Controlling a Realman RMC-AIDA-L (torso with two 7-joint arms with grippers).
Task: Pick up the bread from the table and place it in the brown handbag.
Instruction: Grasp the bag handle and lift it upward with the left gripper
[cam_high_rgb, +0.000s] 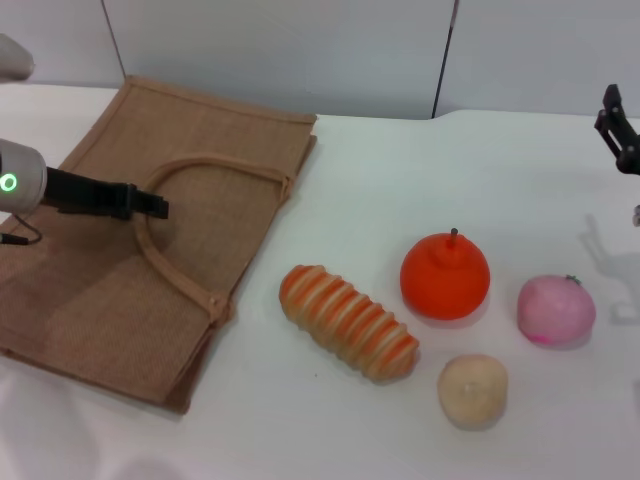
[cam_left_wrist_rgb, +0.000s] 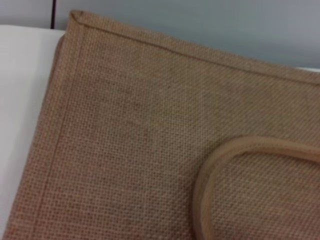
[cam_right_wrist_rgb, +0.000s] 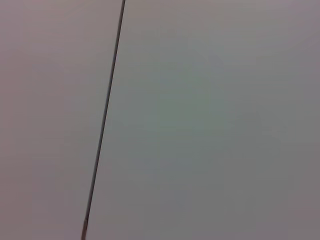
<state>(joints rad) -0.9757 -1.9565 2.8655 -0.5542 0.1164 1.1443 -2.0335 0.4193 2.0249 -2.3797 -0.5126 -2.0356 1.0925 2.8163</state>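
Bread (cam_high_rgb: 348, 321) lies between brown handbag (cam_high_rgb: 120, 300) and orange fruit (cam_high_rgb: 445, 276); left gripper (cam_high_rgb: 150, 205), partly open, hovers over bag.

left tool (cam_high_rgb: 150, 205): reaching inward from left edge, held low | right tool (cam_high_rgb: 622, 135): raised at far right edge

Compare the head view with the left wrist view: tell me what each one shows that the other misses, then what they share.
Only the head view shows the bread lying on the table, an orange fruit, a pink fruit, a beige bun, the left gripper over the bag, and the right gripper far right. Only the left wrist view shows the burlap weave close up. Both show the brown handbag and a strap handle.
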